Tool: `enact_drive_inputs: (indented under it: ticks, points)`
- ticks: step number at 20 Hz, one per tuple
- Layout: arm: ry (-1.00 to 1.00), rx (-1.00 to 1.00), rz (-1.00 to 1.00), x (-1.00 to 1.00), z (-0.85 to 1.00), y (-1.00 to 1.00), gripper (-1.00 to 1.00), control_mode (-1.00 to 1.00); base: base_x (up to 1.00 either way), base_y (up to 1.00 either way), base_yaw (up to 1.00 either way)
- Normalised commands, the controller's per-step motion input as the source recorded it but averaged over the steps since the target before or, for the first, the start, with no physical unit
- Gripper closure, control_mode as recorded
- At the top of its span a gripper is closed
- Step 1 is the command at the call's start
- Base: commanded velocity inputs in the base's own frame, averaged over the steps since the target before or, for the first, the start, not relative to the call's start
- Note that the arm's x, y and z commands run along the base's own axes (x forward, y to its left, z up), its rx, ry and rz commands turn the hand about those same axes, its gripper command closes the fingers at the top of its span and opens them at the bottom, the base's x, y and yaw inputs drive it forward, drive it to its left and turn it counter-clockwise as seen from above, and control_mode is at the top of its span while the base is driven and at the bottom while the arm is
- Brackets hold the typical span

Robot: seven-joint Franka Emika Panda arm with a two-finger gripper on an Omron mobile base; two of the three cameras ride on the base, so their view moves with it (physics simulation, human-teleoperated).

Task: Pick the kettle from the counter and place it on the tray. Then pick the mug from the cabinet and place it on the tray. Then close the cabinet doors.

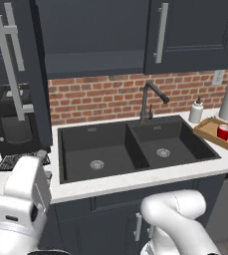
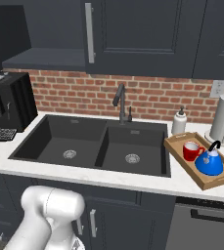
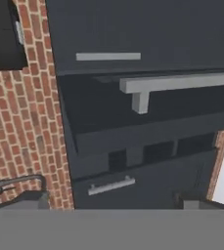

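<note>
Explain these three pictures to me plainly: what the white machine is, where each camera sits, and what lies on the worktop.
The white shape is a robot arm in a rendered kitchen. Two cameras ride behind it, left and right; the third sits on its hand, facing a dark charcoal cabinet door with a silver bar handle. On the white stone counter, beside the black double sink, a wooden tray holds the small red mug and squat blue kettle. The left door stands open. Whether the gripper holds anything cannot be told.

Blue kettle [image 2: 209, 162] and red mug [image 2: 192, 151] sit upright, side by side, on the tray [image 2: 177, 145].
</note>
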Motion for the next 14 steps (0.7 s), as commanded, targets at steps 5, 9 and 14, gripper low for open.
enact_drive_inputs:
  ticks: [5, 9, 14]
  points:
    - [0.26, -0.03, 0.00, 0.48, 0.20, 0.67, -1.00, -1.00, 0.00, 0.00, 0.00]
    - [0.22, -0.04, 0.00, 0.49, 0.10, 0.56, -1.00, -1.00, 0.00, 0.00, 0.00]
    - [0.14, -0.10, -0.04, 0.53, -0.01, 0.32, -1.00, -1.00, 0.00, 0.00, 0.00]
